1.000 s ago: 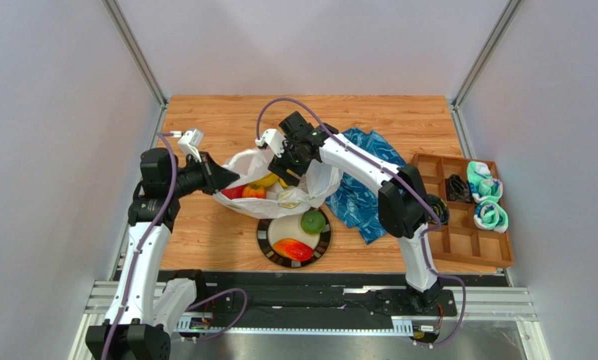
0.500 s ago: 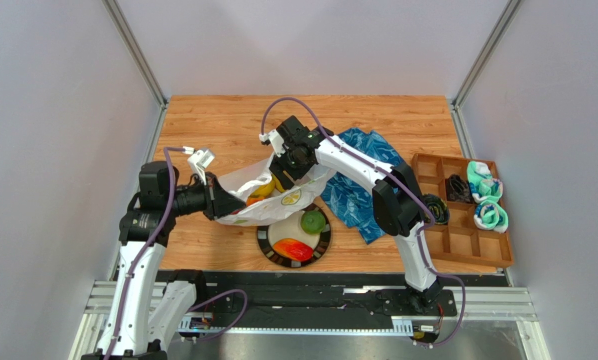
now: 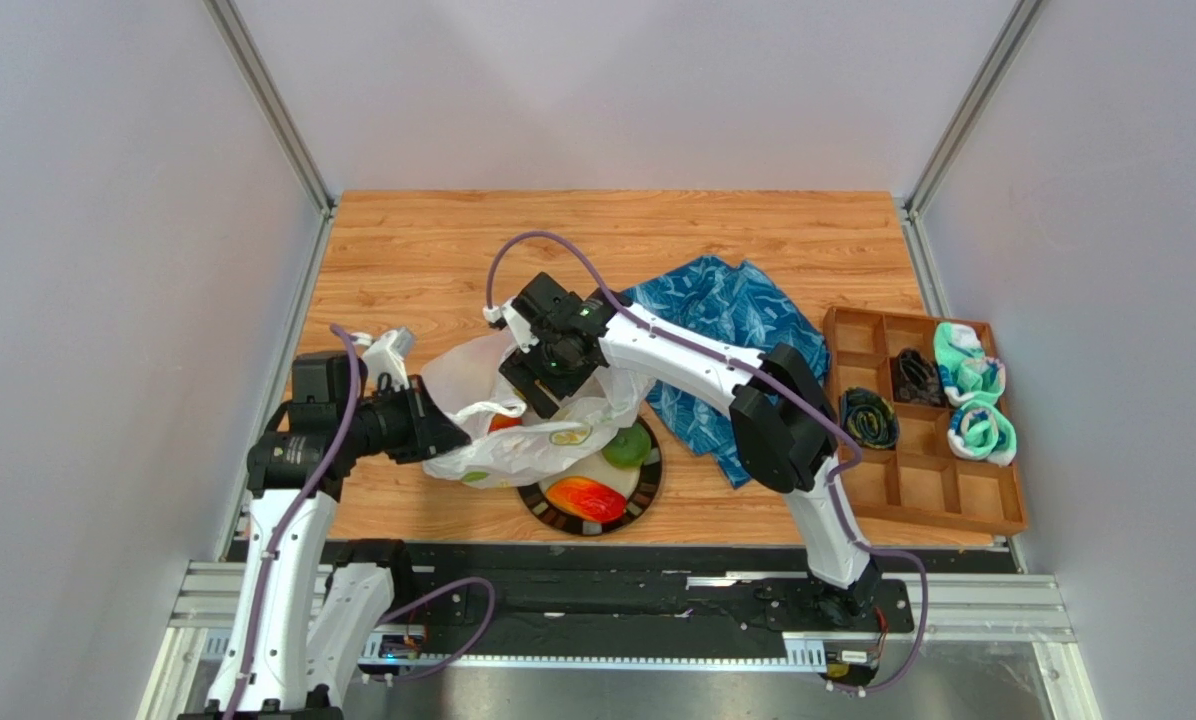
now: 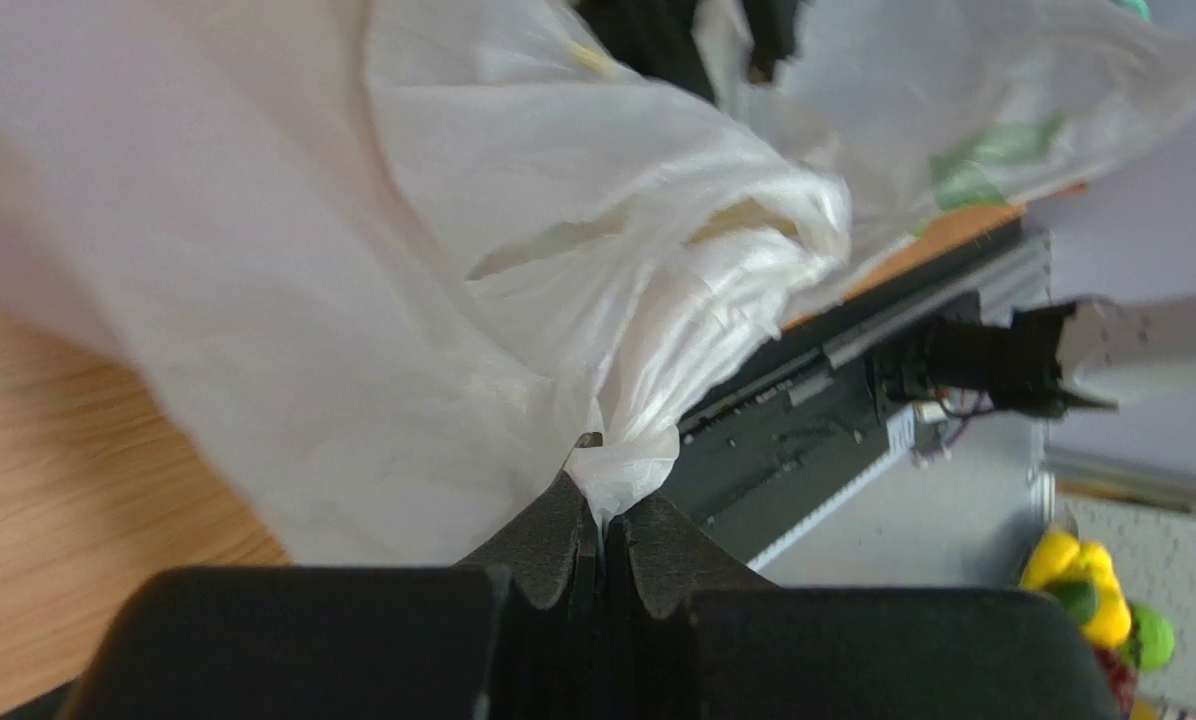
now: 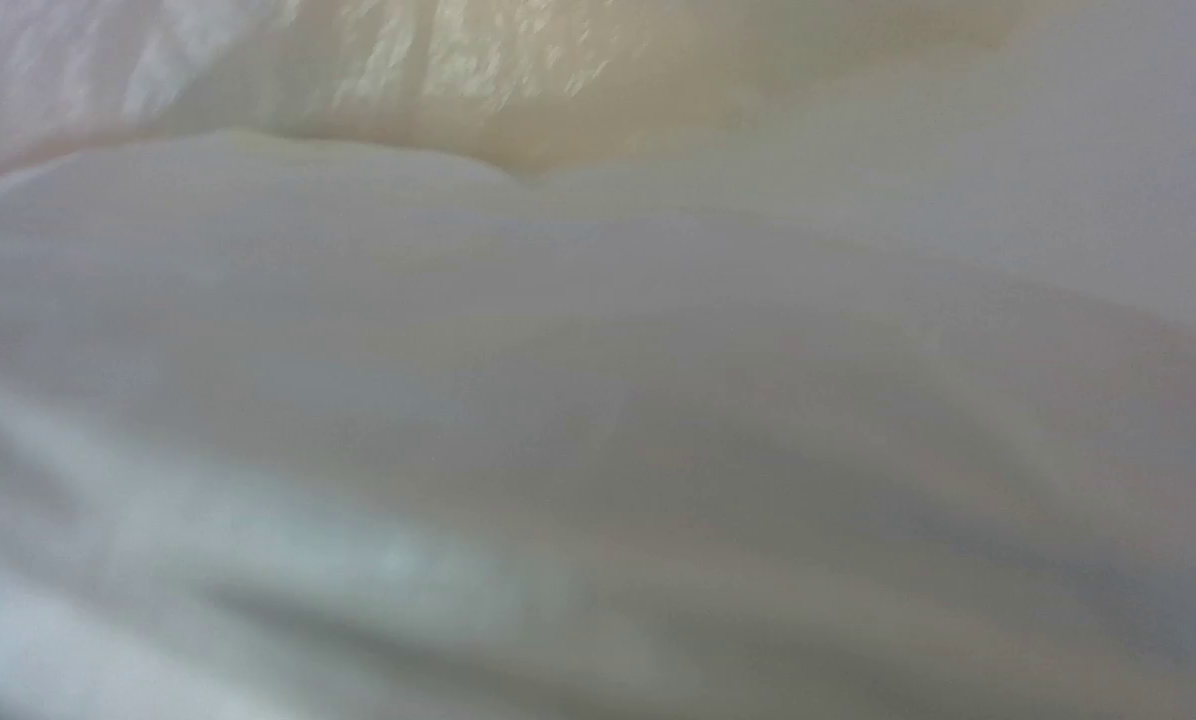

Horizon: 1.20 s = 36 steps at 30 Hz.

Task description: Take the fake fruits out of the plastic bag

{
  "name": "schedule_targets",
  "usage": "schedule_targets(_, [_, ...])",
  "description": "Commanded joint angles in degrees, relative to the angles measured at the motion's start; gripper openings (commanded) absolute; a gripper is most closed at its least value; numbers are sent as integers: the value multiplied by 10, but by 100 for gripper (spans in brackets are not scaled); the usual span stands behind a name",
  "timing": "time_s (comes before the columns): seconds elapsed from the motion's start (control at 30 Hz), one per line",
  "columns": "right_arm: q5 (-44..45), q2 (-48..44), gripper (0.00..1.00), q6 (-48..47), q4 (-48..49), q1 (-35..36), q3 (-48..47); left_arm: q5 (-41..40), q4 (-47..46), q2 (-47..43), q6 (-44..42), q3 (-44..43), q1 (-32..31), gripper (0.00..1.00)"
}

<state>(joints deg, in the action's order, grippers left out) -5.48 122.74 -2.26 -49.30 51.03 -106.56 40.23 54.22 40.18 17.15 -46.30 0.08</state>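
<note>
Plastic bag [image 4: 409, 300] between left gripper [image 4: 601, 521] fingers [image 4: 541, 549]

The plastic bag [image 3: 537, 432] is being dragged toward the near left by the left gripper [image 4: 604, 522], which is clamped on a fold of it. The right gripper [image 3: 541, 365] is being carried leftward and nearer over the bag. The fake fruits [image 3: 508, 425] inside are being covered by film, and the plate [image 3: 645, 489] is being overlapped at its far rim.

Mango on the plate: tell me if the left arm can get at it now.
Probably not yet. The left gripper has its jaws shut on the plastic bag, so it must let go first. The mango itself lies uncovered on the plate, close by.
</note>
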Motion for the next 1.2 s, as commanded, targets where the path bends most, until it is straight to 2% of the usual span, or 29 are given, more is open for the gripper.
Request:
schedule_targets(0.0, [13,-51,73,47,32,10,5,-127,14,-6,68,-9,48,7])
schedule_targets(0.1, [16,-40,73,74,32,10,-3,-169,22,-28,89,-12,64,5])
schedule_targets(0.2, [-43,-35,71,117,38,8,-1,-181,19,-47,99,-12,68,0])
schedule_targets(0.33, [-35,-1,77,183,60,13,-7,-150,12,-54,98,-2,69,0])
schedule_targets(0.5, [-13,21,83,201,87,33,-14,-81,9,-84,87,0,75,0])
schedule_targets(0.57, [33,33,89,225,84,45,-28,-43,6,-94,83,4,75,0])
schedule_targets(0.6, [46,43,94,234,83,48,-29,-40,3,-96,83,5,76,0])
schedule_targets(0.83, [50,89,93,246,86,46,-34,-32,-6,-106,85,13,90,0])
schedule_targets(0.87, [43,94,84,238,89,46,-36,-34,-6,-111,83,17,91,0])
schedule_targets(0.93, [35,103,72,207,97,49,-44,-36,-7,-115,82,18,91,0])
schedule_targets(0.97, [36,106,54,196,100,50,-45,-35,-8,-117,81,18,92,0])
schedule_targets(1.03, [50,102,33,172,104,54,-43,-32,-11,-119,81,19,93,0])
schedule_targets(1.07, [53,90,19,164,104,54,-39,-32,-13,-120,82,20,92,0])
schedule_targets(1.13, [54,72,12,138,108,56,-23,-31,-17,-122,84,24,95,0])
schedule_targets(1.17, [54,50,3,129,108,56,-16,-29,-24,-124,86,27,96,0])
